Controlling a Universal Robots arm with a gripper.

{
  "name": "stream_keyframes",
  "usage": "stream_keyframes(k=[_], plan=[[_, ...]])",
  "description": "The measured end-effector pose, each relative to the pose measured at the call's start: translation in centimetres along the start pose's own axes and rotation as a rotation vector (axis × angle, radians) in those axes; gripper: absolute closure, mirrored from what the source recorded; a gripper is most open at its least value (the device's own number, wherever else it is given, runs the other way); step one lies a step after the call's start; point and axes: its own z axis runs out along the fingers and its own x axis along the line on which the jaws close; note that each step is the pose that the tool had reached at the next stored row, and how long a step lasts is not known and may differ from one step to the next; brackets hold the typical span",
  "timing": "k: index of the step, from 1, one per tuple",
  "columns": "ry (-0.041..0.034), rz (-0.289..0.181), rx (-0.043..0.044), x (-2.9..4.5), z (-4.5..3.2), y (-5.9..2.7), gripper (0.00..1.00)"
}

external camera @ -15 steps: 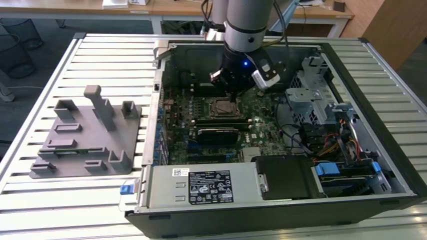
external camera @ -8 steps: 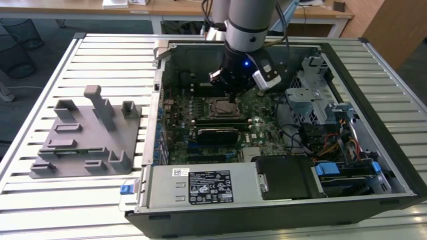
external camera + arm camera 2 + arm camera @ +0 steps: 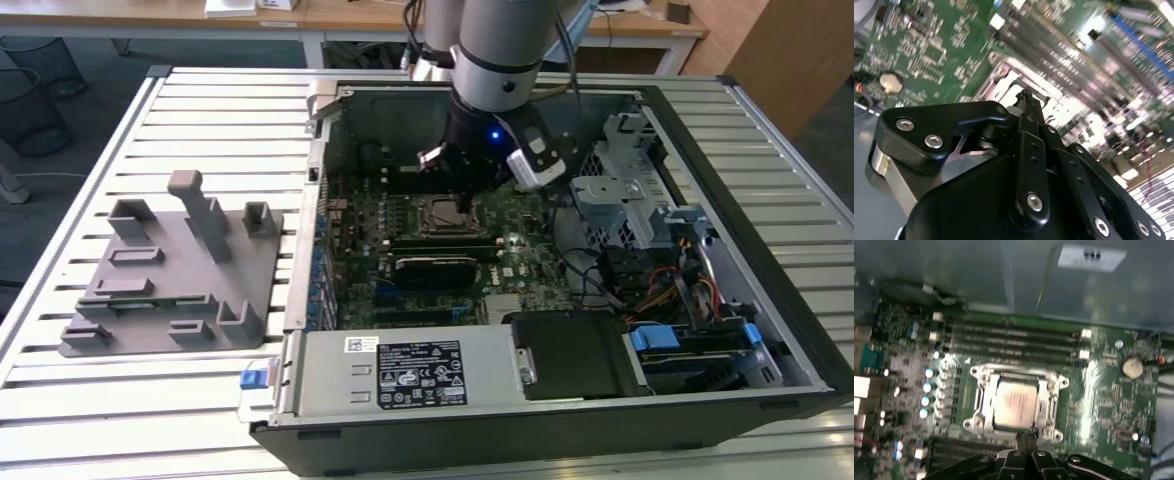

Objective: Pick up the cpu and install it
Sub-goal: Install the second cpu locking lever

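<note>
Claw [image 3: 1026, 436] closed, empty, at edge of cpu [image 3: 1015, 402] seated in socket.

Worktop: pale slatted metal worktop [image 3: 160, 110], its ribs running across the exterior view.
Towards the exterior view's left: grey plastic fixture block [image 3: 167, 280] with upright posts, lying flat on the slats.
Just beside it, towards the exterior view's right: open black computer case [image 3: 561, 410], lying on its side.
</note>
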Motion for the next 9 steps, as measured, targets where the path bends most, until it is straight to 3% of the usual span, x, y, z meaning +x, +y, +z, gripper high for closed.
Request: stream_keyframes(k=[3, 4, 8, 9], plan=[[0.0008, 0.000, -0.0041, 0.17, -0.05, -0.77, 0.89], [0.0046, 0.000, -0.0075, 0.19, -0.06, -0.89, 0.89], [0.0359, 0.002, -0.0139, 0.24, -0.05, -1.01, 0.89], [0.0407, 0.003, -0.0143, 0.34, -0.01, -1.00, 0.89]])
